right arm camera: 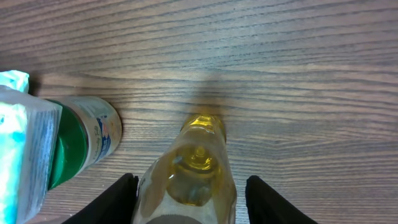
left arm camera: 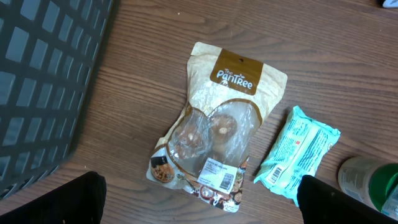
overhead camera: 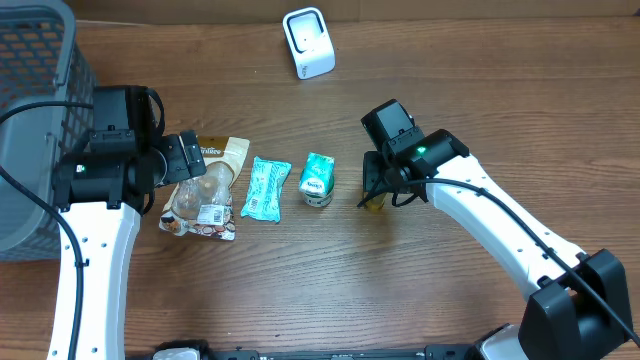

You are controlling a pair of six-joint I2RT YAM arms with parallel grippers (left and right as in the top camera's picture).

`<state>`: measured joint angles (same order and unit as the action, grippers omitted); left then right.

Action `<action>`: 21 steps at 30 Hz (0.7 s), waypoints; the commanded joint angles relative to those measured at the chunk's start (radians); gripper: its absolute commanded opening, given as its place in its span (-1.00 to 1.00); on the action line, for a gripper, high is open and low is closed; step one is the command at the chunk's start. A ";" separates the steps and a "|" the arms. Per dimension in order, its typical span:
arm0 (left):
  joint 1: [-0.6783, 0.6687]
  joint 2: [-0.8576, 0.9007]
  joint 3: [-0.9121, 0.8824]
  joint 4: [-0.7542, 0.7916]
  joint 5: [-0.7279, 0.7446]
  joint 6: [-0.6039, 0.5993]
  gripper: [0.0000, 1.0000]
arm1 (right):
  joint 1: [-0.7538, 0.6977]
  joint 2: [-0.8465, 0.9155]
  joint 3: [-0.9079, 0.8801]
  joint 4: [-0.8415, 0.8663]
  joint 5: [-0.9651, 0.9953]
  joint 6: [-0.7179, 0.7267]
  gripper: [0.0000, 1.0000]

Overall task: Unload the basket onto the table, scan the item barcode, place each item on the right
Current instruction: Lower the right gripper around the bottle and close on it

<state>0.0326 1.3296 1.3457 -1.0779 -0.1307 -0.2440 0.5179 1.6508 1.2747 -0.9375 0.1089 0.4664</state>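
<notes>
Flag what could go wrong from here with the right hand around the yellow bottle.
1. The right hand straddles the yellow bottle without clearly touching it. The bottle's smooth, rounded body could slip or twist out when squeezed.
2. The green container sits close beside the bottle, so a finger might nudge it during the grasp or lift.

yellow bottle (right arm camera: 194,171) top cut off, basket (left arm camera: 43,158) cropped

Wooden bench (overhead camera: 300,290), left to right: grey plastic mesh basket (overhead camera: 30,100) at the edge, brown windowed snack pouch (overhead camera: 205,190), teal wrapped packet (overhead camera: 265,188), green-and-white cylindrical can (overhead camera: 317,182), yellow plastic bottle (right arm camera: 193,168). White box-shaped scanner (overhead camera: 308,42) sits behind the row, well apart.
</notes>
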 commanded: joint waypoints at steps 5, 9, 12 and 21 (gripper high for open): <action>-0.009 0.005 0.014 0.001 0.001 -0.011 0.99 | 0.003 0.003 -0.007 -0.007 -0.018 -0.002 0.05; -0.009 0.005 0.014 0.002 0.001 -0.011 0.99 | 0.003 0.003 -0.007 -0.012 -0.017 -0.002 0.06; -0.009 0.005 0.014 0.001 0.001 -0.011 0.99 | 0.003 0.003 -0.007 -0.015 -0.017 -0.002 0.05; -0.009 0.005 0.014 0.001 0.001 -0.011 0.99 | 0.003 0.003 -0.007 -0.015 -0.018 -0.002 0.02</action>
<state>0.0326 1.3296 1.3457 -1.0779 -0.1310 -0.2440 0.5179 1.6508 1.2747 -0.9554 0.0929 0.4667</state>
